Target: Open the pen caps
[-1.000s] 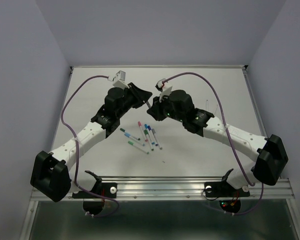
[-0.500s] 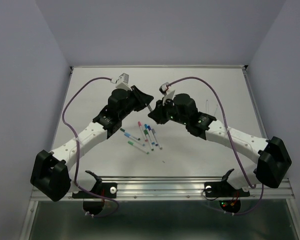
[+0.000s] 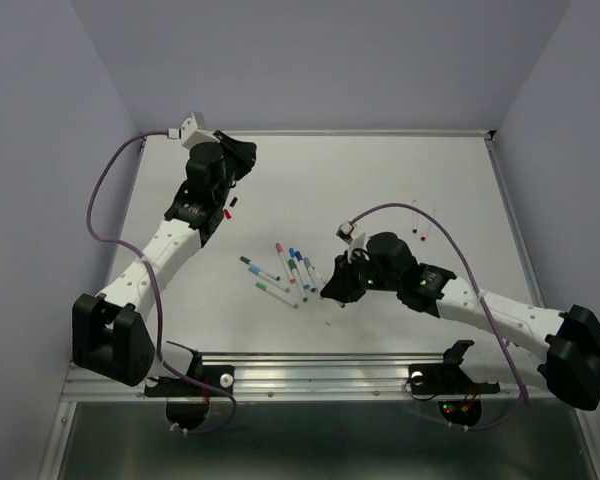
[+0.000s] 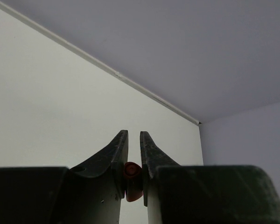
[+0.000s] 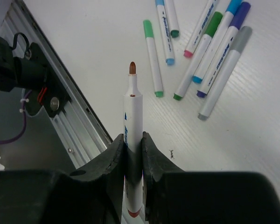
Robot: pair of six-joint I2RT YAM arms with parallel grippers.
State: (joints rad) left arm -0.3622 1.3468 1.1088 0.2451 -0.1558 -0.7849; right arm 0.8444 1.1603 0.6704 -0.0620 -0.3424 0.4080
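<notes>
Deep inside the left gripper, red cap clamped; right gripper clamps pen

My left arm stretches forward from its base up the left side of the surface, elbow nearly straight and wrist raised at the far end. Its jaws point to the right and a little away. They are nearly together, with only a thin slit between the tips, and pinch a red cap deep near their roots. My right arm lies low, reaching left from its base toward the middle, wrist tipped down. Its jaws clamp a pen, whose bare nib sticks out well past the tips.
</notes>
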